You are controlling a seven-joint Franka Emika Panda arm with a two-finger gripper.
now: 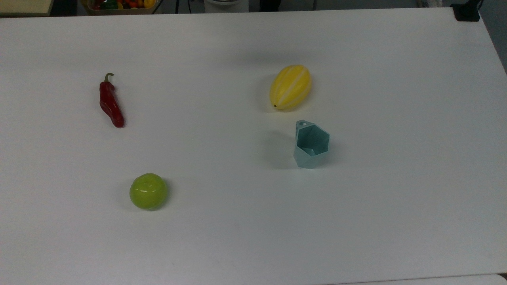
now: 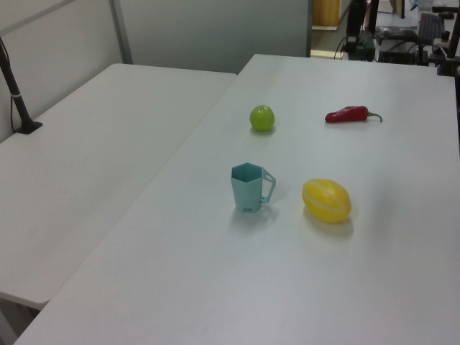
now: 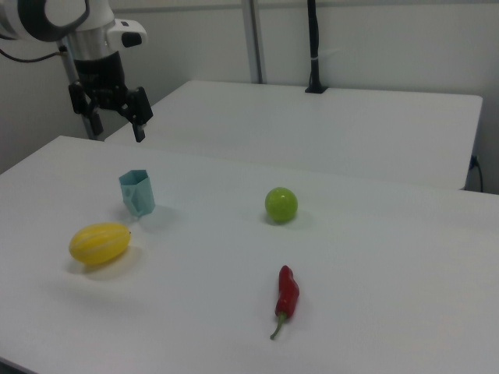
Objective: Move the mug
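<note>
Top view: the small pale teal faceted mug (image 1: pixel 311 145) stands upright on the white tabletop (image 1: pixel 396 198), just below the ribbed yellow melon (image 1: pixel 290 87), its loop handle toward the melon.

Left view: mug standing clear, handle on the melon side.

Right view: my gripper (image 3: pixel 113 109) hangs spread and empty, high up and nearer the camera than the mug. I'd move across over the mug, then drop down and pinch one rim wall away from the melon.
</note>
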